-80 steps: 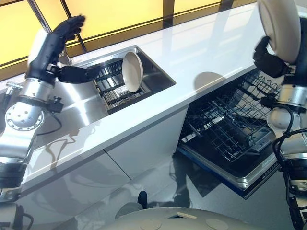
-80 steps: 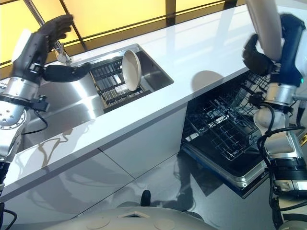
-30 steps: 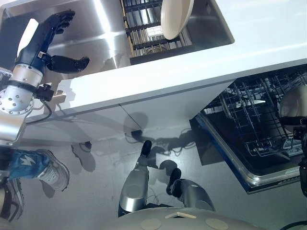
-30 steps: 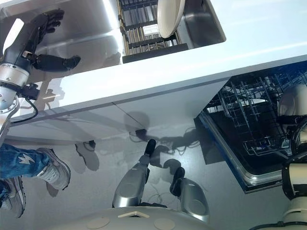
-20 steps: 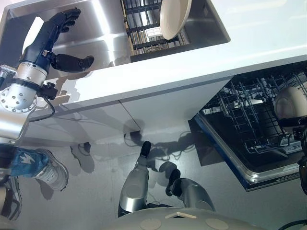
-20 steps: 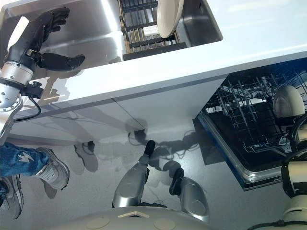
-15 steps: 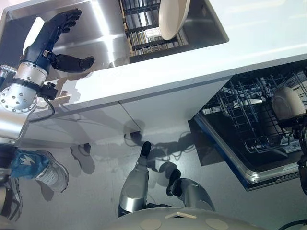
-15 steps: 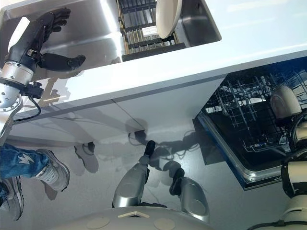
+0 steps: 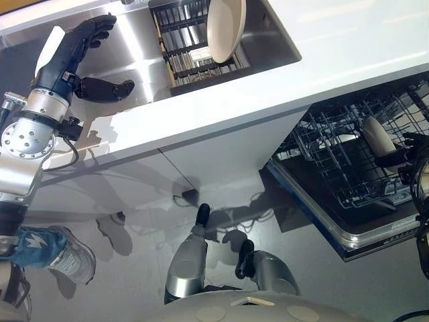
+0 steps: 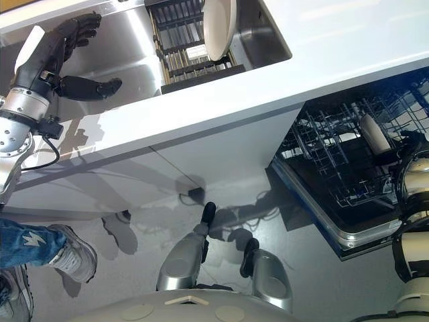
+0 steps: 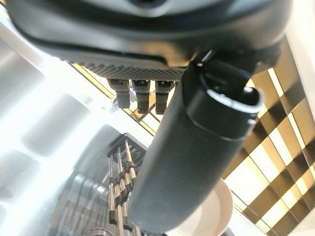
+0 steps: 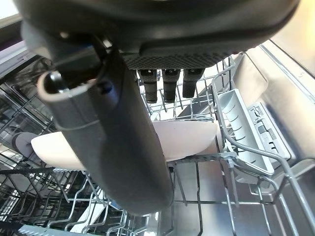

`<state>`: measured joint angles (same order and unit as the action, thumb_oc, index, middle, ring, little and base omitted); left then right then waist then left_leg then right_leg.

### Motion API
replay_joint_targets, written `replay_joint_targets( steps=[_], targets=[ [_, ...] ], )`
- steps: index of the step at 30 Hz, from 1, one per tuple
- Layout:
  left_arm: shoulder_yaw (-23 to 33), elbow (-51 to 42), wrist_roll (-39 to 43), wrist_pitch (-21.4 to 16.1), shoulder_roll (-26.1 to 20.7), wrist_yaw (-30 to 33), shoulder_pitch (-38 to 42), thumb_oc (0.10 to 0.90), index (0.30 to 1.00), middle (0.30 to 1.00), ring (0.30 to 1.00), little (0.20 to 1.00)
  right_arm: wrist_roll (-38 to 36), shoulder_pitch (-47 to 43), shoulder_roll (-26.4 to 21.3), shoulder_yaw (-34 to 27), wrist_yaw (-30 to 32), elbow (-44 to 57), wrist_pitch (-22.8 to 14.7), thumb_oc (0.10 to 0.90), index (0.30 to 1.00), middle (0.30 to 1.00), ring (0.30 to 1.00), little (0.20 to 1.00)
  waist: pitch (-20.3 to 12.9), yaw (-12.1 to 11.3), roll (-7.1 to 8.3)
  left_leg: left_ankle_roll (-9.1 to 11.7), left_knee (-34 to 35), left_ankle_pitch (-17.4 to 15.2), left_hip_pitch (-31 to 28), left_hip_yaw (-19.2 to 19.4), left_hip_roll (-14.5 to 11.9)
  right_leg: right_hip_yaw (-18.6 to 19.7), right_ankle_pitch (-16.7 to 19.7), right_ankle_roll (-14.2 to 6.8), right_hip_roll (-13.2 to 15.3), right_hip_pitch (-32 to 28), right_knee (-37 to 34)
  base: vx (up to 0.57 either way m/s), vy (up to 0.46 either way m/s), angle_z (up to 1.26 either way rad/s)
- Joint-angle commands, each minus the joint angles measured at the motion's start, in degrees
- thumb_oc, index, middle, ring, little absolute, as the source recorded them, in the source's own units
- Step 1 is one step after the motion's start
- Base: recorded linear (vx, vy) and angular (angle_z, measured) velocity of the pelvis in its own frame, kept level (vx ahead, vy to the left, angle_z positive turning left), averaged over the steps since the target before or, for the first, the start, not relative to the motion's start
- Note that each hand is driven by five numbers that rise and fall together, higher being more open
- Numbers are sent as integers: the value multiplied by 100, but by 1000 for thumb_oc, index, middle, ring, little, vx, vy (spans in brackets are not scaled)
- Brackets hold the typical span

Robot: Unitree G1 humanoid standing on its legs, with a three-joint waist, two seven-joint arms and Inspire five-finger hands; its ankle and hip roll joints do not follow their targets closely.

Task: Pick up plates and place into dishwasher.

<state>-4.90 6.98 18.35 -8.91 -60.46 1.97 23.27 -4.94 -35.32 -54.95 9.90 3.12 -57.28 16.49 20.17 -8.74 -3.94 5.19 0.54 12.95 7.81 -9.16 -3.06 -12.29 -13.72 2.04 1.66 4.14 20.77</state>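
Plate (image 12: 187, 140) released from my right hand (image 12: 113, 147) is in the dishwasher rack (image 9: 335, 161); next I judge its seating between tines.

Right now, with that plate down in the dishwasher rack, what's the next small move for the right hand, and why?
Probably draw the open right hand away: the plate it released already sits among the dishwasher rack wires, so staying there seems unnecessary.
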Motion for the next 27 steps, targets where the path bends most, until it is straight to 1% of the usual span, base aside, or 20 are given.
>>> replay_joint_targets(
  steps=[1,5,10,11,14,19,23,27],
  targets=[
    [771,-283,156,-443,78,159,264,800,900,900,900,900,301,88,-382,217,83,473,-233,800,900,900,900,900,-721,174,374,-184,-200,-954,-589,240,304,173,983,-223,-51,-697,-1610,11,96,-5],
    [821,-300,152,-436,97,97,200,800,900,900,900,900,152,187,-315,158,-10,625,-205,800,900,900,900,900,-868,189,384,-214,-90,-970,-729,275,337,190,1016,-259,-29,-795,-1698,2,99,-3],
    [895,-355,40,-437,154,71,102,800,900,900,900,900,-399,412,-152,-29,-29,1272,-209,800,900,900,900,900,-1060,241,399,-252,92,-989,-928,330,367,205,1055,-307,-1,-904,-1798,-22,101,-1],
    [900,-348,-17,-449,200,84,90,800,900,900,900,900,-629,474,-85,-86,-10,1481,-275,800,900,900,900,900,-1116,272,406,-262,149,-998,-987,347,383,219,1076,-327,6,-935,-1840,-33,105,3],
    [941,-324,-82,-482,224,90,50,800,900,900,900,900,-925,639,35,-251,-21,1834,-400,800,900,900,900,900,-1197,321,416,-275,222,-1015,-1070,399,401,251,1115,-362,21,-981,-1913,-37,86,-1],
    [1029,-246,-204,-539,332,128,7,800,900,900,900,900,-1183,949,327,-523,-360,2578,-568,800,900,900,900,900,-1416,467,440,-319,342,-1081,-1241,559,464,412,1261,-441,36,-1074,-2169,-43,113,-9],
    [1070,-231,-322,-599,411,194,-60,800,900,900,900,900,-1453,1113,437,-683,-678,2965,-785,800,900,900,900,900,-1578,572,466,-342,374,-1137,-1340,735,503,537,1435,-507,35,-1133,-2419,-46,111,-14],
    [1041,-181,-393,-615,404,292,-45,800,900,900,900,900,-1769,1128,490,-779,-646,3271,-989,800,900,900,900,900,-1674,635,471,-356,385,-1166,-1388,864,509,617,1521,-534,29,-1150,-2517,-34,78,-20]
  ],
)
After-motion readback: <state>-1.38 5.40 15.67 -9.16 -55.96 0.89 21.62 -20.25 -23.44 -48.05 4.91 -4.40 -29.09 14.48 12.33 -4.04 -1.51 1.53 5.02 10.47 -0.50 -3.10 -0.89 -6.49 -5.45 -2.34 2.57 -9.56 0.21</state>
